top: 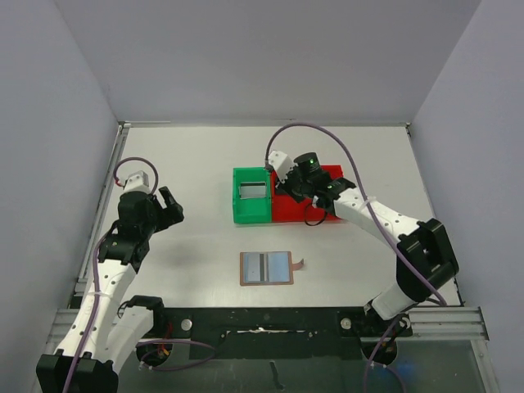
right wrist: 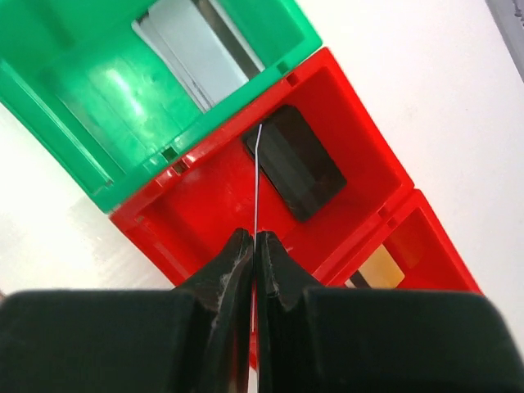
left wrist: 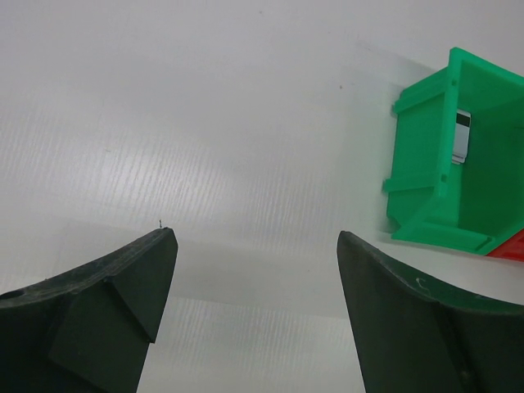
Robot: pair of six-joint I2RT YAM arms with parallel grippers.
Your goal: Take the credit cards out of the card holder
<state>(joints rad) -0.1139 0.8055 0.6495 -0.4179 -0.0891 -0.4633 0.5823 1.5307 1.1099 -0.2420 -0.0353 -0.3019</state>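
card holder [top: 266, 268] lies open and flat on the white surface [top: 196, 164], toward the near edge between the two arm bases, blue-grey inside facing up, a darker band down its middle; what that band is, cannot tell. small brown strap tab [top: 300, 264] sticks out from its right edge. neither hand touches it. farther back, well apart from the holder, green bin [top: 251, 196] and red bin [top: 315, 209] stand side by side, walls touching. right hand [right wrist: 255, 239] hangs over the red bin, fingers pressed together on a thin card [right wrist: 258, 176] seen edge-on as a pale line; its face colour cannot be read from this angle. the card's free end points down into the red bin, close beside the black card [right wrist: 295, 161], which lies flat on the bin floor; touching or apart, cannot tell. silver-grey card [right wrist: 201, 49] sits inside the green bin; flat or leaning, unclear. gold-tan card [right wrist: 378, 268] shows in a further red compartment [right wrist: 426, 246] next to the first, partly hidden by its wall. left hand [left wrist: 255, 237] hovers over bare surface at the left side, well apart from bins and holder, fingers spread wide, nothing between them; the green bin with the silver-grey card shows at the right edge of its wrist view
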